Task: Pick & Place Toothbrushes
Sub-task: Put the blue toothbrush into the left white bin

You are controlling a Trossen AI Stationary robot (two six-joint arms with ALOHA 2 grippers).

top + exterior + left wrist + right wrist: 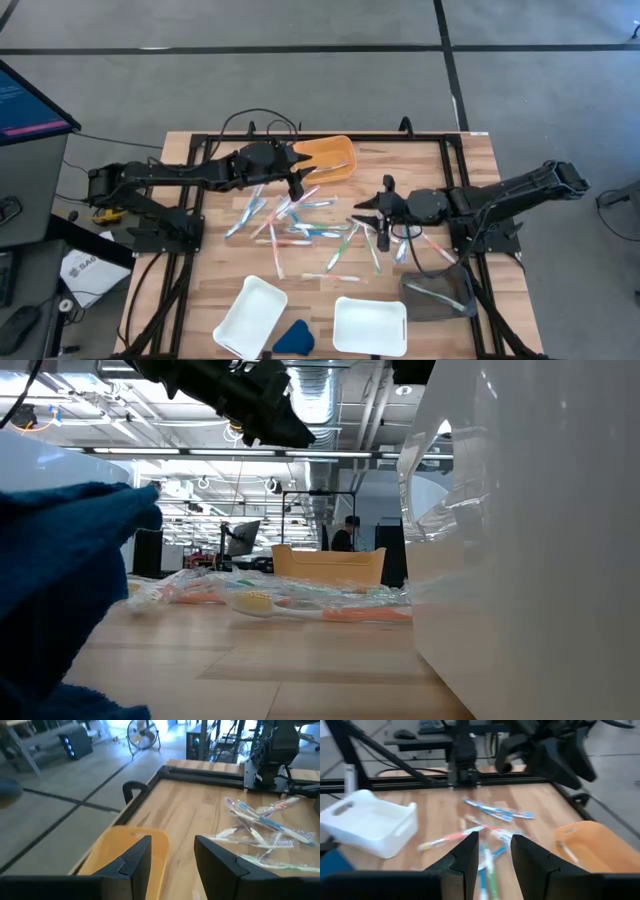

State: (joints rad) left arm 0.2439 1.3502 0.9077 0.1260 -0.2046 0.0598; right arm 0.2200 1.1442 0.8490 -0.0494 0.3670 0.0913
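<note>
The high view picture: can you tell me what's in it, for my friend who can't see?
From above, a pile of toothbrushes lies on a wooden table between two dark robot arms. The left gripper is open beside an orange tray; the right gripper is open at the pile's edge. Two white trays sit at the near edge, and a grey tray.

Open-plan robotics lab: exposed ceiling ducts [330,385], floor fan [142,732], monitor [25,100], grey carpet.
</note>
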